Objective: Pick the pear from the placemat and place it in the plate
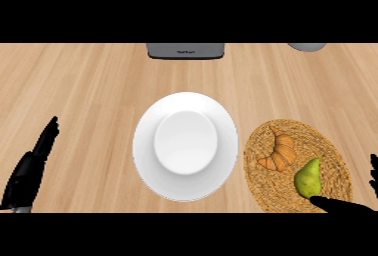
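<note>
A green pear (pixel 308 178) lies on the round woven placemat (pixel 328 150) at the right, beside a croissant (pixel 279 154). The white plate (pixel 148 150) sits at the middle of the wooden counter with nothing on it. My right hand (pixel 342 205) enters at the lower right, its thumb tip just below the pear and fingertips showing at the right edge; its fingers are spread around the pear's near side without closing on it. My left hand (pixel 33 167) rests open at the lower left, fingers straight and pointing up.
A grey appliance (pixel 185 50) stands at the counter's far edge in the middle. A grey rounded object (pixel 306 46) shows at the far right. Bare wood lies between the plate and my left hand.
</note>
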Action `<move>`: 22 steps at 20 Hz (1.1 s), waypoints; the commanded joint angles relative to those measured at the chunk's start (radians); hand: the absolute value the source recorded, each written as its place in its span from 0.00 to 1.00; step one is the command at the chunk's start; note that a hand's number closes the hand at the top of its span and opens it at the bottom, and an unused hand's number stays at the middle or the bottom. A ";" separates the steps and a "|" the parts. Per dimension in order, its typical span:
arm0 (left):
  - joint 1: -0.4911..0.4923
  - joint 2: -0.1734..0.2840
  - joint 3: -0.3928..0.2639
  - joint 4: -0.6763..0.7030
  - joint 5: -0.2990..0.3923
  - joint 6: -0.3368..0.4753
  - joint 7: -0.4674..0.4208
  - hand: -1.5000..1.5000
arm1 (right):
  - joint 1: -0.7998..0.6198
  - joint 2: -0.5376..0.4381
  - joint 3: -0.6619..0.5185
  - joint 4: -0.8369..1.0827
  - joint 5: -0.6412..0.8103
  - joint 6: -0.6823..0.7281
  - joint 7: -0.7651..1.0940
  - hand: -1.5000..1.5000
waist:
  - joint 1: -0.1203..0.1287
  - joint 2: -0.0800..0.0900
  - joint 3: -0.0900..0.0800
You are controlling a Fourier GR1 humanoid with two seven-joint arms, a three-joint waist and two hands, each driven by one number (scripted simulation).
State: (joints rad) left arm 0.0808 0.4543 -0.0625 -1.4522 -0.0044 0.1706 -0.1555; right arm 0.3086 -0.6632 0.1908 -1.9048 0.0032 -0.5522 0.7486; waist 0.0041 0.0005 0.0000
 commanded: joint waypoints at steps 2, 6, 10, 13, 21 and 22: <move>0.022 -0.023 0.030 0.011 -0.025 -0.028 -0.027 0.50 | -0.031 0.092 0.008 0.109 0.015 0.081 -0.065 0.00 | -0.003 -0.001 0.000; -0.009 -0.060 0.029 -0.020 -0.066 -0.014 0.023 0.50 | -0.117 0.120 -0.029 0.161 -0.003 0.173 -0.057 0.00 | -0.003 -0.001 0.000; 0.025 -0.058 0.060 -0.077 -0.069 -0.060 0.066 0.50 | -0.071 0.151 -0.029 0.116 0.064 0.195 -0.007 0.00 | -0.004 -0.001 0.000; -0.022 -0.075 0.089 0.018 -0.078 -0.085 0.010 0.50 | -0.071 0.206 -0.016 0.123 0.118 0.185 -0.009 0.00 | -0.007 -0.001 0.000; 0.080 -0.087 0.122 -0.145 -0.125 -0.108 0.061 0.50 | -0.139 0.318 -0.053 0.311 0.150 0.238 -0.148 0.00 | 0.000 -0.001 0.000; 0.028 -0.099 0.128 -0.059 -0.132 -0.111 0.026 0.50 | -0.215 0.301 -0.101 0.421 0.131 0.278 -0.160 0.00 | -0.001 0.000 0.000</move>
State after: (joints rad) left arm 0.1057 0.3659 0.0467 -1.5143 -0.1198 0.0741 -0.1181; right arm 0.1773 -0.3870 0.1258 -1.6110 0.1234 -0.3149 0.6238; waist 0.0011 -0.0011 -0.0008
